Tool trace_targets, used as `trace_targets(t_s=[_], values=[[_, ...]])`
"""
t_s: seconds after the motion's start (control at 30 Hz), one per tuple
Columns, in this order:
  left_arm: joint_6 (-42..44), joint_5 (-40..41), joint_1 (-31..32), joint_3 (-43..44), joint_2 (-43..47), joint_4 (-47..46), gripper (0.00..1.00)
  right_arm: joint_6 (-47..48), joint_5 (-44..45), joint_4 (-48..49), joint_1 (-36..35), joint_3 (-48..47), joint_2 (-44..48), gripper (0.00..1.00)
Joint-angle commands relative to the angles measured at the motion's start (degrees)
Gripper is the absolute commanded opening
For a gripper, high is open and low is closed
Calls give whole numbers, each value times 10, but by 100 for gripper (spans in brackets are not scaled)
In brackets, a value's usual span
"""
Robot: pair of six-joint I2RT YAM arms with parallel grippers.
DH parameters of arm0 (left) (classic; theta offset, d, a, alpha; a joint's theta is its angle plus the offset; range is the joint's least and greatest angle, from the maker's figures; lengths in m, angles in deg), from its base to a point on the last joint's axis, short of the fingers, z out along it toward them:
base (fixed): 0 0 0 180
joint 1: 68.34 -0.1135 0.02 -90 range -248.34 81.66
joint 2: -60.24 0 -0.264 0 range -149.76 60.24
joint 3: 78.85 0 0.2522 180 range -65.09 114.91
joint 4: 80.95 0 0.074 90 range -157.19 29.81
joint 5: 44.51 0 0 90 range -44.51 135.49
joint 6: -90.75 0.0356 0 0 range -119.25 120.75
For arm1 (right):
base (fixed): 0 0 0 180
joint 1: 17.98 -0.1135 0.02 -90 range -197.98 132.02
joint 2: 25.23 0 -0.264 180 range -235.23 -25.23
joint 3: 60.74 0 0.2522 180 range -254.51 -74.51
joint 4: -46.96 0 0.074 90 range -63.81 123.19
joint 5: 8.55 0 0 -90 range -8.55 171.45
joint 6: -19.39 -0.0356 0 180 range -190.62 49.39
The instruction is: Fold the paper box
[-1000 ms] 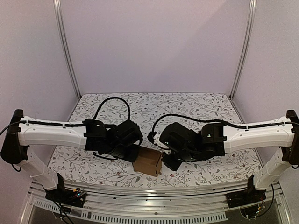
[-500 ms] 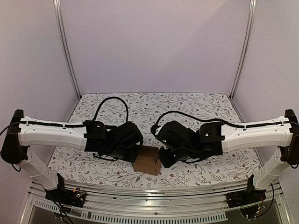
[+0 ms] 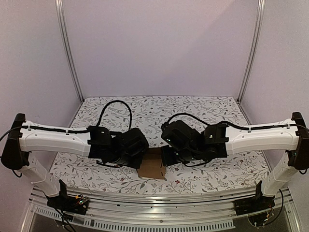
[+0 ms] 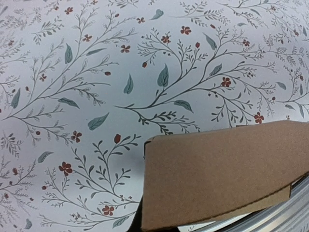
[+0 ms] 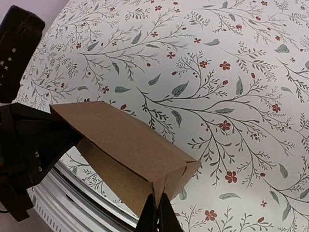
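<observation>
The paper box, a plain brown carton partly formed, sits between the two arms at the near edge of the table. It appears to be raised off the cloth, just short of the metal rail. We see the right gripper with its fingers drawn almost together, nipping a bottom corner of the box where an end flap meets the long panel. The left gripper stands against the opposite end. Its jaws are shut but hidden behind the cardboard, so we cannot tell whether they grip.

We judge the step in hand to be closing an end flap. Doing it well calls for a light pinch at the crease, the other arm bracing the body square, and pressure along the score line rather than across the panel, so the wall does not buckle.

Beneath lies a white tablecloth printed with leafy sprigs and red flowers. Pale lilac walls and aluminium posts enclose the cell.
</observation>
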Motion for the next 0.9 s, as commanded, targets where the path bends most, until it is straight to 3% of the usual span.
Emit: trace_targets(t_s=[0.0, 0.87], values=[[0, -19, 27, 4, -20, -20, 0, -64, -43, 89, 1, -14, -10, 0], [-8, -5, 35, 3, -25, -23, 0, -113, -27, 102, 3, 17, -12, 0]])
